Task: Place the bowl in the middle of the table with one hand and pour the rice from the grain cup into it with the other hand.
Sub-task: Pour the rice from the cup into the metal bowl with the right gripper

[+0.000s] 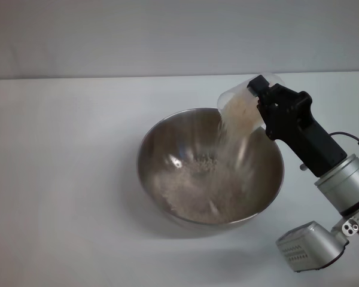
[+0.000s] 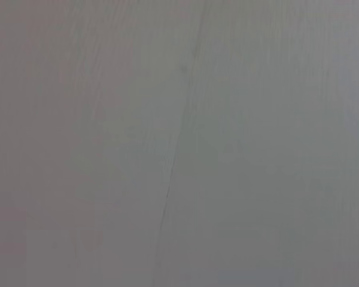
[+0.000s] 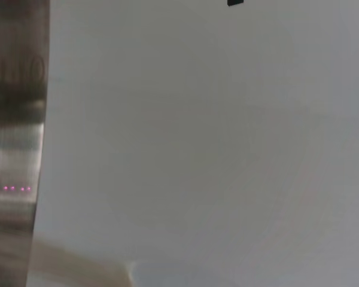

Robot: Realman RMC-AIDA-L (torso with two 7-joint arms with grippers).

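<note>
some of the rice [image 1: 210,179] lies already in the bowl [image 1: 161,134], below and left of the right gripper [image 1: 258,95], which is clamped on the tilted cup [image 1: 242,107]. keep the cup mouth over the bowl middle and tip slowly until empty.

Head cam's evenly lit w/ soft shadow under the bowl [image 1: 210,167], falling rice [image 1: 230,143] motion-blurred, and left wrist cam gives me defocused grey only, the right one also the bowl's side at its left edge.

The head view looks down on the table [image 1: 60,179]; the left wrist view faces a blank surface up close, the right one also the bowl's side.
</note>
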